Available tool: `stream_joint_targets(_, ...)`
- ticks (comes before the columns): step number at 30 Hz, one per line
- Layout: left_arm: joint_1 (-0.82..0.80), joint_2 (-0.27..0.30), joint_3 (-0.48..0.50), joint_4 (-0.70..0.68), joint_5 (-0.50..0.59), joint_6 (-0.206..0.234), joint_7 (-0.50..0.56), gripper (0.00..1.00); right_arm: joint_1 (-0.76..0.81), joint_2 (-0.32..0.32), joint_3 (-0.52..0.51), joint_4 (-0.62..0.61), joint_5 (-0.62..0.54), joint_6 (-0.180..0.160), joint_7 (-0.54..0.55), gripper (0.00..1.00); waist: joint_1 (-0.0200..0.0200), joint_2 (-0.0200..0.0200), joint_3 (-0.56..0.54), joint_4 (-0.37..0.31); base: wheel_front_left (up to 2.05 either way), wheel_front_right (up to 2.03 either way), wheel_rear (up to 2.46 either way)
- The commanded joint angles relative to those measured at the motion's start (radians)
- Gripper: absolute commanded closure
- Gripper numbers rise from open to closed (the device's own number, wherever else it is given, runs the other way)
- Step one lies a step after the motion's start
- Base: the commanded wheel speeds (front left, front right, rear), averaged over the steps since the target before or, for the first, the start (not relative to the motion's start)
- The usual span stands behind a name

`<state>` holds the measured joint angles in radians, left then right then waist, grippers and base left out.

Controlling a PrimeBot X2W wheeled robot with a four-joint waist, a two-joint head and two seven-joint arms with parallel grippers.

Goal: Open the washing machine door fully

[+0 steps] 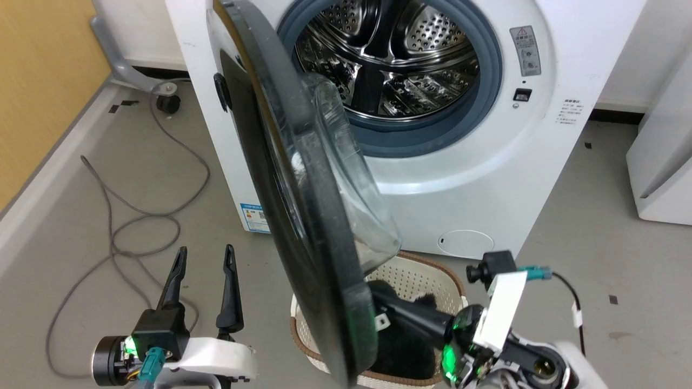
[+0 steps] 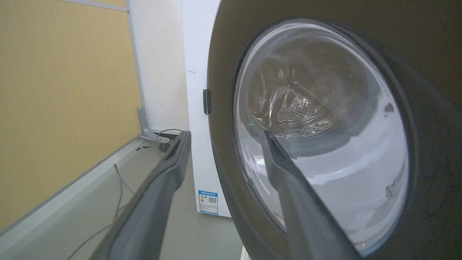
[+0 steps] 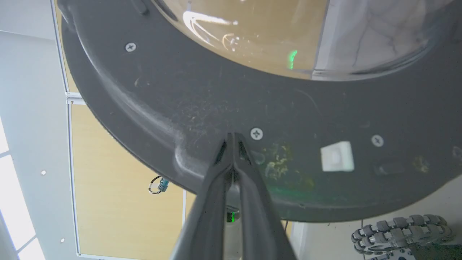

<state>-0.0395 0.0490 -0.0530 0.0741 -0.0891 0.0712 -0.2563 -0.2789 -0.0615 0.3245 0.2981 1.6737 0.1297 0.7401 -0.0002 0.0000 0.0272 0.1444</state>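
- The washing machine door (image 1: 303,216) stands roughly half open, edge-on in the head view, hinged at 9 o'clock of the washing machine's (image 1: 486,178) drum mouth.
- Right gripper (image 3: 234,135): jaws together, tips against the door's inner face near its rim.
- Left gripper (image 1: 206,249), at the door's 8 o'clock: jaws apart, holding nothing.
- Judged step: the swing is partly done. The next move calls for pushing the rim outward toward 9 o'clock, with the arm staying above the laundry basket (image 1: 432,270).

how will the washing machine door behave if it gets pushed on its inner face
The washing machine door looks rigid, so it would probably swing on its hinge rather than flex. Its smooth face may let the shut right pincer skid. The thick glass bowl suggests some weight.
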Motion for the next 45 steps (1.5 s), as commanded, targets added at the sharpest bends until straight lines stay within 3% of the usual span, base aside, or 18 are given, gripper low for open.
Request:
stream_joint_targets(1,0.015,0.001,0.001,0.003,0.006,-0.001,-0.006,0.0,0.024,0.009,0.015,-0.011,0.01,0.001,-0.003,1.0,0.0002,0.0,-0.004,0.0,0.0,0.0,0.0)
stream_joint_targets(7,0.034,0.001,0.007,0.007,0.005,0.002,-0.006,0.0,0.062,0.011,0.032,-0.046,0.018,0.001,-0.054,1.0,0.0002,0.0,-0.027,-0.011,0.0,0.0,0.0)
stream_joint_targets(8,0.043,0.001,0.011,0.009,0.004,0.002,-0.006,0.0,0.073,0.011,-0.003,-0.06,-0.003,0.001,-0.135,1.0,0.0002,0.0,-0.037,-0.021,0.0,0.0,0.0)
stream_joint_targets(13,0.052,0.001,0.018,0.01,0.002,0.002,-0.006,0.0,0.079,0.01,-0.077,-0.108,-0.09,0.001,-0.323,1.0,0.0002,0.0,-0.051,-0.039,0.0,0.0,0.0)
stream_joint_targets(17,0.056,0.001,0.025,0.009,0.002,0.0,-0.006,0.0,0.086,-0.021,-0.11,-0.17,-0.275,0.001,-0.546,1.0,0.0002,0.0,-0.057,-0.055,0.0,0.0,0.0)
stream_joint_targets(22,0.059,0.001,0.029,0.007,0.002,-0.001,-0.006,0.0,0.1,-0.106,-0.076,-0.213,-0.567,0.001,-0.889,1.0,0.0002,0.0,-0.062,-0.071,0.0,0.0,0.0)
stream_joint_targets(24,0.062,0.001,0.03,0.007,0.002,-0.001,-0.006,0.0,0.106,-0.143,-0.061,-0.204,-0.677,0.001,-0.972,1.0,0.0002,0.0,-0.065,-0.076,0.0,0.0,0.0)
stream_joint_targets(27,0.067,0.001,0.033,0.006,0.002,0.0,-0.006,0.0,0.115,-0.177,-0.103,-0.188,-0.898,0.001,-1.0,1.0,0.0002,0.0,-0.07,-0.086,0.0,0.0,0.0)
stream_joint_targets(31,0.073,0.001,0.036,0.003,0.001,0.003,-0.006,0.0,0.157,-0.133,-0.244,-0.231,-1.228,0.001,-1.001,1.0,0.0002,0.0,-0.074,-0.095,0.0,0.0,0.0)
stream_joint_targets(36,0.079,0.001,0.034,0.002,-0.002,0.004,-0.006,0.0,0.225,-0.065,-0.329,-0.24,-1.465,0.001,-1.002,1.0,0.0002,0.0,-0.078,-0.101,0.0,0.0,0.0)
stream_joint_targets(38,0.081,0.001,0.033,0.002,-0.002,0.005,-0.006,0.0,0.249,-0.038,-0.355,-0.229,-1.497,0.001,-1.002,1.0,0.0002,0.0,-0.08,-0.102,0.0,0.0,0.0)
stream_joint_targets(40,0.081,0.001,0.032,0.002,-0.003,0.005,-0.006,0.0,0.273,-0.022,-0.374,-0.211,-1.517,0.001,-1.002,0.9,0.0002,0.0,-0.081,-0.102,0.0,0.0,0.0)
stream_joint_targets(42,0.081,0.001,0.031,0.002,-0.003,0.004,-0.006,0.0,0.296,-0.014,-0.385,-0.193,-1.542,0.001,-1.002,0.7,0.0002,0.0,-0.082,-0.101,0.0,0.0,0.0)
stream_joint_targets(43,0.081,0.001,0.031,0.001,-0.003,0.004,-0.006,0.0,0.306,-0.009,-0.39,-0.186,-1.548,0.001,-1.002,0.54,0.0002,0.0,-0.083,-0.101,0.0,0.0,0.0)
stream_joint_targets(44,0.081,0.001,0.031,0.001,-0.003,0.003,-0.006,0.0,0.315,-0.006,-0.395,-0.181,-1.551,0.001,-1.002,0.0,0.0002,0.0,-0.083,-0.1,0.0,0.0,0.0)
stream_joint_targets(45,0.081,0.001,0.031,0.001,-0.003,0.003,-0.006,0.0,0.323,-0.002,-0.4,-0.176,-1.552,0.001,-1.002,0.0,0.0002,0.0,-0.083,-0.1,0.0,0.0,0.0)
